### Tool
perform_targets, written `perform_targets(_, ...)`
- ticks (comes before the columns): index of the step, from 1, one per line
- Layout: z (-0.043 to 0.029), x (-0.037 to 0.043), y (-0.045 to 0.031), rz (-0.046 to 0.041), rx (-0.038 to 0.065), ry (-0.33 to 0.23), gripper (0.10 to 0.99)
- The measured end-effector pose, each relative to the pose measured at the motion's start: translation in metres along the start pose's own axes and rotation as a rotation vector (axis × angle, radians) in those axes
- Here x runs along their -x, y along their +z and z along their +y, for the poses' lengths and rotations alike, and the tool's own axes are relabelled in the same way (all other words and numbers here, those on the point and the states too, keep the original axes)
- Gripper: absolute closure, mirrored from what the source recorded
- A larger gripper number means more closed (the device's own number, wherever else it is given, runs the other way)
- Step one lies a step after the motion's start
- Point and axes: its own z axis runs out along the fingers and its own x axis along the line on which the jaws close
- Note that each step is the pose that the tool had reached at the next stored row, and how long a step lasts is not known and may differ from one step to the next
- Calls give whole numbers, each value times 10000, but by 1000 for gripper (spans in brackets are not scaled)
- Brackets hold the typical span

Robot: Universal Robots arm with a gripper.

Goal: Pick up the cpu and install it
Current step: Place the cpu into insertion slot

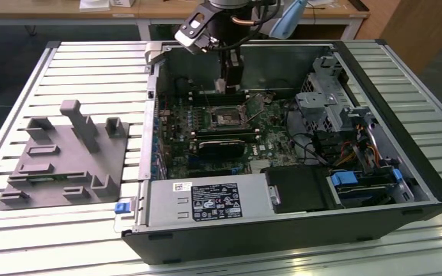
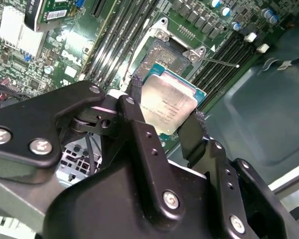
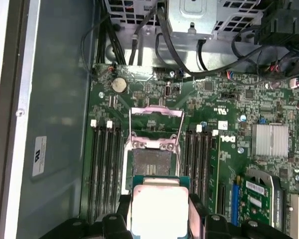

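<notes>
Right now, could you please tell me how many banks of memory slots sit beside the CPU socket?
2: one bank on one side of the open socket, the other bank opposite. The gripper holding the cpu may hide part of each.

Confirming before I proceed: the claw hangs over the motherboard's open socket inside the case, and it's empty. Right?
Not empty: in the second wrist view the claw is shut on the cpu. The rest holds: it hangs over the open socket on the motherboard inside the case.

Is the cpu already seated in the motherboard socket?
No, in the first wrist view the cpu sits between the jaws, and the open socket is bare.
</notes>
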Motion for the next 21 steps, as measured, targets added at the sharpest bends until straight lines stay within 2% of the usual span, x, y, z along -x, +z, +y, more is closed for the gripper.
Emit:
perform_targets(5, 49, -2, 81, -1, -12, -1, 545)
perform_targets(14, 46, -5, 242, -1, -13, 0, 545)
perform_targets(21, 41, -6, 325, -4, -12, 0, 545)
